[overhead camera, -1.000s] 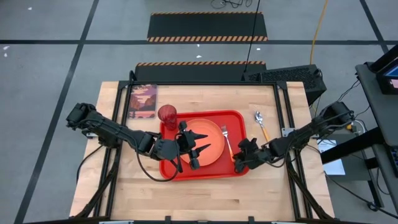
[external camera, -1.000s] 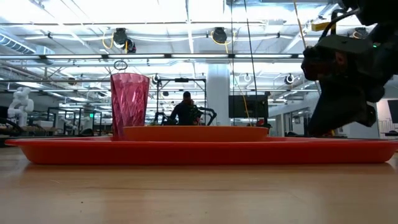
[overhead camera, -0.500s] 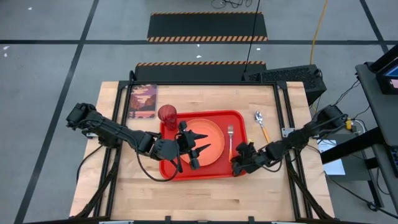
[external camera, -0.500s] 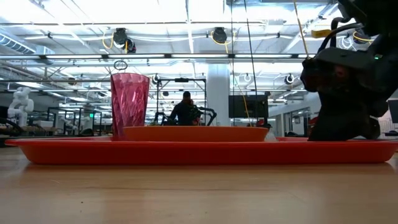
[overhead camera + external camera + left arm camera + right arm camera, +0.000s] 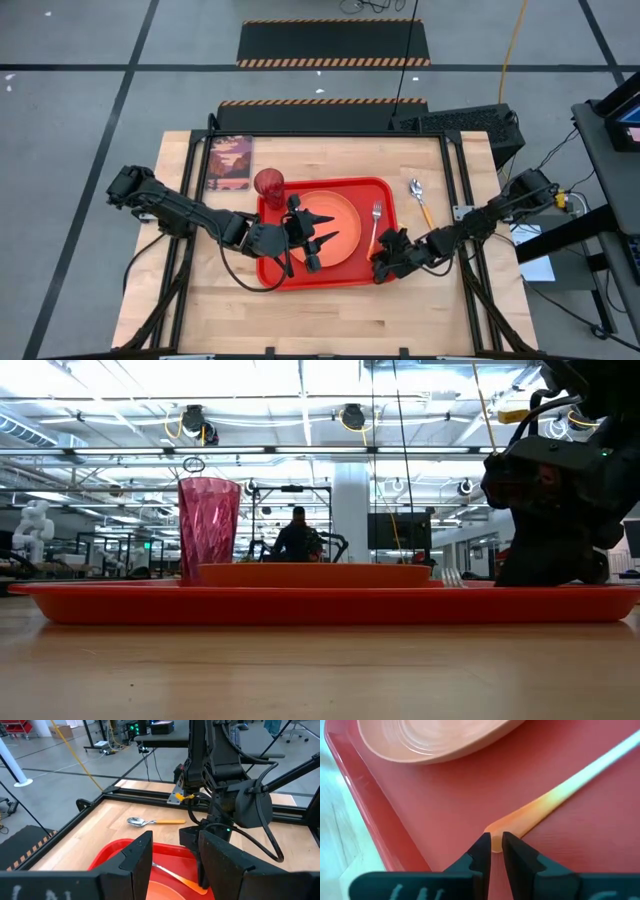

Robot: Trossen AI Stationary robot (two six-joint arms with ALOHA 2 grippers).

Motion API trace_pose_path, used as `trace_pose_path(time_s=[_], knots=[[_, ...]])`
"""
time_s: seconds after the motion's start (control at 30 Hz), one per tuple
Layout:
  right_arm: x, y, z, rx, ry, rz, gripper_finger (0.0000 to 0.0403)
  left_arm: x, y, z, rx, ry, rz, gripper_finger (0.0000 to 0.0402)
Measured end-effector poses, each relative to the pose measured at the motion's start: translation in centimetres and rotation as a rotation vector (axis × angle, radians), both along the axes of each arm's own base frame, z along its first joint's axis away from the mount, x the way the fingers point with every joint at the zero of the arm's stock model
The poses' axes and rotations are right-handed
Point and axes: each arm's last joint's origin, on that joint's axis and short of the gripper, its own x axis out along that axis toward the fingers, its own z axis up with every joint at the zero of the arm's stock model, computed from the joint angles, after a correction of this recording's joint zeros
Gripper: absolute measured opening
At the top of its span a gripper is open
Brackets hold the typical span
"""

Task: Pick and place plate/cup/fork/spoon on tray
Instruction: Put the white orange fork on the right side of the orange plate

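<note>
The red tray [image 5: 385,190] lies mid-table with the orange plate [image 5: 342,215] on it and the dark red cup [image 5: 269,185] upright at its far left corner. The fork [image 5: 375,225] lies on the tray to the right of the plate, tines toward the far edge. My right gripper [image 5: 381,264] is shut on the fork's handle at the tray's near right corner. The spoon [image 5: 420,200] lies on the table to the right of the tray. My left gripper [image 5: 328,229] hovers open over the plate and holds nothing. My right gripper pinches the free end of the fork's orange handle [image 5: 496,836] between its two fingertips [image 5: 482,846]. The fingers lie at a slant to the handle, coming from the tray's right side. The fork is tilted, its tines [image 5: 452,574] just above the rim.
A picture book [image 5: 229,163] lies at the table's far left. The spoon also shows in the left wrist view [image 5: 150,822], beyond the tray's rim [image 5: 107,857]. Bare wood lies along the near edge [image 5: 330,320].
My right gripper has gone down and a little toward the table's near left, holding the fork's handle end. The fork has turned about: its tines have swung toward the right, away from the plate, and it now lies lower on the tray.
</note>
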Motion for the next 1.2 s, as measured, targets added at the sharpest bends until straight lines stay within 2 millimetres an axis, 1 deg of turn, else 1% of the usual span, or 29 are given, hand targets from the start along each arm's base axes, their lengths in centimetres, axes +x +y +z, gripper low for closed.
trace_pose_path(time_s=[0.53,0.67,0.93,1.2], knots=[[-0.1,0.1,-0.1,0.039,0.03,0.028,0.0043,0.0,0.0,0.0,0.0,0.0,0.0,0.0163],[-0.3,0.0,0.1,0.04,0.039,0.032,0.0043,0.0,0.0,0.0,0.0,0.0,0.0,0.0163],[-1.3,-0.5,1.1,0.026,0.083,0.032,0.0043,0.0,0.0,0.0,0.0,0.0,0.0,0.0163],[-1.4,-0.6,1.1,0.02,0.077,0.018,0.0043,0.0,0.0,0.0,-0.001,-0.001,0.0,0.0163]])
